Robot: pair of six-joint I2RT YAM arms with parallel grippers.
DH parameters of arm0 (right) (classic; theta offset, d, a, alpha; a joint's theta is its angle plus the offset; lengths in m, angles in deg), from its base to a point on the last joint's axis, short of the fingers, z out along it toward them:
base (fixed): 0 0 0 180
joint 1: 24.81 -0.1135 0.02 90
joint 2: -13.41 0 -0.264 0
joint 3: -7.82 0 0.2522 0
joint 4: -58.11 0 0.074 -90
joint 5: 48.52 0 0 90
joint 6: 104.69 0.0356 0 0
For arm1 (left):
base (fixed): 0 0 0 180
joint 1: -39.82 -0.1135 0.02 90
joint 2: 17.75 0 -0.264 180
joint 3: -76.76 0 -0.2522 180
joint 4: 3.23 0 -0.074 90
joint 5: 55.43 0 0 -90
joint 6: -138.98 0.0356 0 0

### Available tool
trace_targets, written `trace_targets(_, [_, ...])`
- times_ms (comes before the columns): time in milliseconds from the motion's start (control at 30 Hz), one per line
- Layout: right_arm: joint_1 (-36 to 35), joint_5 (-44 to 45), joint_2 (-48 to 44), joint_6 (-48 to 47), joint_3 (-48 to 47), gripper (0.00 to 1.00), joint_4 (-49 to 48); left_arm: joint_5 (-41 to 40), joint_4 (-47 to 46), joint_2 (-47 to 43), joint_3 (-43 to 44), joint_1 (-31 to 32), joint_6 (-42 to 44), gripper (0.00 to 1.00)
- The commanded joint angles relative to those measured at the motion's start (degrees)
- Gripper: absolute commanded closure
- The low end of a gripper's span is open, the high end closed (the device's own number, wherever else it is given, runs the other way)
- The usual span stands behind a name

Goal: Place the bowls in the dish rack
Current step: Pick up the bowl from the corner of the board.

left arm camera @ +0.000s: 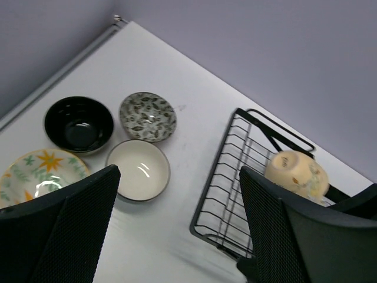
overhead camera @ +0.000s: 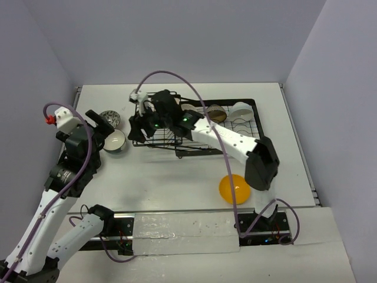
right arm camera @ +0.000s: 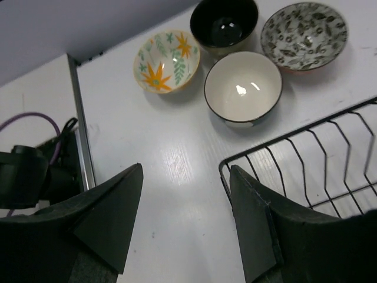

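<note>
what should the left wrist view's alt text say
Open left gripper above a white table with four bowls: black bowl, grey leaf-patterned bowl, white bowl, flower-painted bowl. At right, a cream bowl lies tipped in the black wire dish rack.

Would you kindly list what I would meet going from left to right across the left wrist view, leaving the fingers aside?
yellow-flowered bowl → black bowl → white bowl → dish rack → cream bowl, sitting in the rack. The grey patterned bowl is left out, as it overlaps the white one.

Left gripper [left arm camera: 179, 177]: spread wide; right gripper [right arm camera: 185, 171]: part open
</note>
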Motion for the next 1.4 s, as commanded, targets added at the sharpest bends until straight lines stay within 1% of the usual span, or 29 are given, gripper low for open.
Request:
trace_targets(0, [-2.7,-2.0,7.7,-5.9,-10.6,0.32,9.9,-10.1,3.6,0.3,-0.8,0.1,-5.0,0.12])
trace_targets(133, [-4.3,-2.7,16.3,-8.2,-23.9,0.32,16.7,-14.7,6.0,-0.4,-1.2,0.1,-7.9,0.12])
trace_targets(200, [-4.6,-3.1,19.9,-8.6,-26.2,0.32,18.2,-15.5,6.0,-0.8,-1.8,0.1,-8.7,0.11])
trace_targets(433, [-4.9,-3.4,27.1,-8.1,-32.2,0.30,18.0,-15.5,5.8,-1.9,-2.4,0.1,-8.8,0.11])
trace_targets(533, [-5.0,-3.1,29.5,-8.4,-34.1,0.28,17.8,-14.6,5.2,-2.9,-3.2,0.1,-8.8,0.11])
trace_targets(600, [-5.3,-2.5,30.8,-8.6,-34.8,0.25,16.9,-13.5,4.1,-3.7,-3.4,0.1,-8.6,0.11])
trace_targets(700, [-5.7,-1.1,32.2,-9.1,-35.6,0.20,15.2,-12.0,1.9,-4.1,-4.3,0.1,-7.0,0.11])
trace_targets(733, [-5.8,-0.6,32.6,-9.1,-35.9,0.16,15.0,-12.0,2.0,-3.9,-4.2,0.1,-6.9,0.11])
trace_targets(833, [-6.0,0.4,34.5,-9.3,-37.9,0.10,14.3,-11.9,2.2,-3.2,-4.0,0.1,-6.5,0.10])
trace_targets(900, [-6.2,0.8,35.8,-9.5,-39.1,0.08,13.9,-12.2,3.3,-2.6,-3.6,0.1,-7.4,0.10])
trace_targets(933, [-6.5,1.0,36.6,-9.5,-39.4,0.04,13.5,-12.2,3.4,-2.5,-3.6,0.1,-7.5,0.10])
trace_targets(1000, [-6.9,1.8,37.2,-10.0,-39.8,0.01,13.0,-12.0,3.4,-2.5,-3.6,0.1,-7.7,0.10])
trace_targets(1267, [-8.7,3.4,40.0,-11.3,-40.9,0.00,12.9,-10.6,1.8,-3.0,-4.3,0.1,-6.3,0.10])
trace_targets(1367, [-8.7,3.4,38.9,-11.0,-37.6,0.00,11.5,-10.0,1.7,-2.6,-4.1,0.1,-5.8,0.10])
